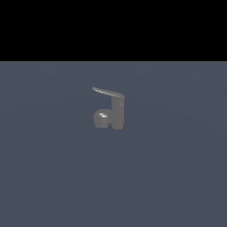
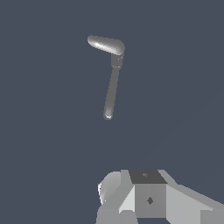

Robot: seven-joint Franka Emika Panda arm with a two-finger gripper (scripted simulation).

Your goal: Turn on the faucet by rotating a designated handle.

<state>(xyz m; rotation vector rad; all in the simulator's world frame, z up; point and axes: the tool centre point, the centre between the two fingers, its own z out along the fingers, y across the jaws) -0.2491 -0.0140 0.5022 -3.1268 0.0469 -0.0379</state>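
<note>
The faucet (image 1: 116, 113) is a small grey upright cylinder standing on the flat grey-blue floor, with a rounded shiny bulb (image 1: 102, 119) at its base on the exterior view's left. The handle (image 1: 106, 92) is a thin lever projecting from the cylinder's top toward the exterior view's left and tapering to a point. In the wrist view the faucet (image 2: 117, 59) is seen from above, with the tapering handle (image 2: 104, 43) and a long thin bar (image 2: 111, 92) ending in a rounded tip. Only grey blocky parts of my gripper (image 2: 135, 199) show, well apart from the faucet. Its fingers are not distinguishable.
The grey-blue floor (image 1: 177, 177) spreads flat around the faucet. A black background band (image 1: 113, 26) fills the upper part of the exterior view. The arm does not appear in the exterior view.
</note>
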